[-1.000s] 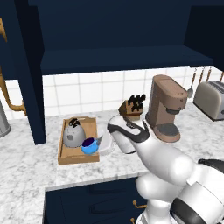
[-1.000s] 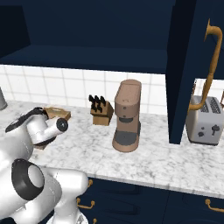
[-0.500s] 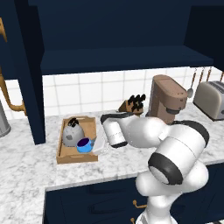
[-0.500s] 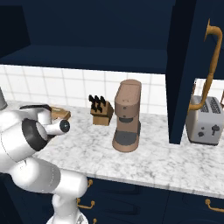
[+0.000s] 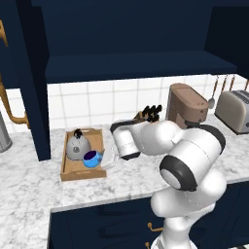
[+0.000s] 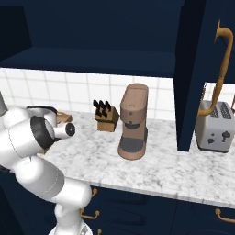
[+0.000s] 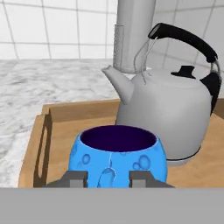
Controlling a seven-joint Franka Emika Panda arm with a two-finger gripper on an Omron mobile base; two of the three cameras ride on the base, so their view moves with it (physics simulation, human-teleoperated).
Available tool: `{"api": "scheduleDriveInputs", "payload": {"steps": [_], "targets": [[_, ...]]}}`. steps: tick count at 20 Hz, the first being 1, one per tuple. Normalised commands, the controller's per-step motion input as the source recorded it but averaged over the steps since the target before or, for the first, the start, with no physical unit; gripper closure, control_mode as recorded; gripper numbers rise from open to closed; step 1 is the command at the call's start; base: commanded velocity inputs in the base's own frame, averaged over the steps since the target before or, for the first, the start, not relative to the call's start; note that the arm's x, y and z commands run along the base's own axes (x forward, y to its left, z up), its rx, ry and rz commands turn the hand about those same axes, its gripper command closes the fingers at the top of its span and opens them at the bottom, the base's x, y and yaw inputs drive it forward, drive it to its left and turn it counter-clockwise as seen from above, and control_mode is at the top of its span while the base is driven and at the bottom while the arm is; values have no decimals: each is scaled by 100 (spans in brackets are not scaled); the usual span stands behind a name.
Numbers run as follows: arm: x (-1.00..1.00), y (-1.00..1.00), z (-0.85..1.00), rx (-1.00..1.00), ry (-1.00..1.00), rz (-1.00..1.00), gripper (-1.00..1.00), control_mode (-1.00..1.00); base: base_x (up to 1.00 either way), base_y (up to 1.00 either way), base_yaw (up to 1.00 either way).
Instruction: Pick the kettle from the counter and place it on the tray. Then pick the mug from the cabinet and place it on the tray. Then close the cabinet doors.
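The grey kettle point(image 5: 77, 146) stands at the back of the wooden tray point(image 5: 80, 173) on the marbled counter point(image 5: 29, 189). The blue mug point(image 5: 91, 158) rests in the tray's front right corner, just in front of the kettle point(image 7: 170, 113). My gripper point(image 5: 108, 159) is at the mug's right side. In the hand view the mug point(image 7: 118, 155) is close up and its handle lies between my gripper's point(image 7: 108, 178) tips, with small gaps on either side, so the jaws stand open. The cabinet point(image 5: 136, 65) is open, with one door point(image 5: 29, 97) swung out on the left and another door point(image 6: 197, 78) on the right.
A knife block point(image 5: 148, 113), a brown coffee machine point(image 5: 187, 104) and a toaster point(image 5: 236, 111) line the wall to the right of the tray. A tall grey metal cylinder point(image 5: 2, 133) stands at far left, behind the kettle in the hand view point(image 7: 133, 35).
My arm's elbow has swung up and to the right while the hand stayed at the tray. The mug has settled in the tray and the jaws have widened off its handle.
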Motion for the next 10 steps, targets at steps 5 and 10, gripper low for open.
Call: {"api": "scheduleDriveInputs", "payload": {"steps": [5,10], "targets": [[-46,0,4,0,1,0,-100,-100,0,0,0],[-10,-8,43,0,0,0,-100,-100,0,0,0]]}}
